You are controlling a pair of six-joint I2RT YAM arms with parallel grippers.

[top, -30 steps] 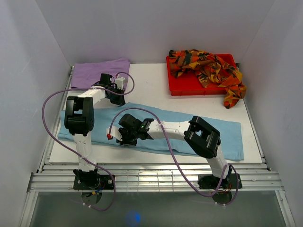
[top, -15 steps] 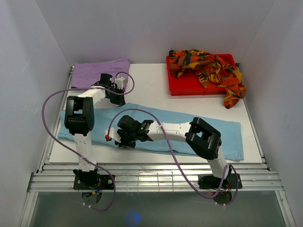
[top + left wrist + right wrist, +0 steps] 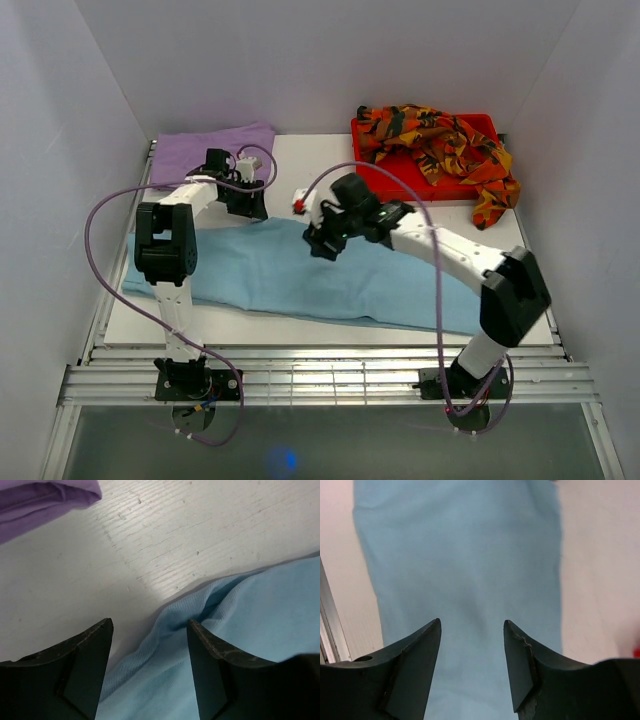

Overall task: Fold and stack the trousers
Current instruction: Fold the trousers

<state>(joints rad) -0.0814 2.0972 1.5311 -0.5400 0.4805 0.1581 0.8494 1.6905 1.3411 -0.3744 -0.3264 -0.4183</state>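
Note:
The light blue trousers lie flat lengthwise across the table's near half. My left gripper is low at their far left edge, open, and a rumpled bit of that blue edge lies between its fingers without being pinched. My right gripper hovers open over the middle of the blue cloth, holding nothing. The lilac trousers lie folded at the back left, and their corner shows in the left wrist view. The orange-red-black patterned trousers are heaped at the back right.
A red tray at the back right carries the patterned heap, which spills over its right side. White walls close in the left, back and right. Metal rails run along the near edge by the arm bases.
Both grippers went from shut to open. The right arm rose and swung from the blue cloth's near edge back toward the middle. The left gripper let go of the far edge.

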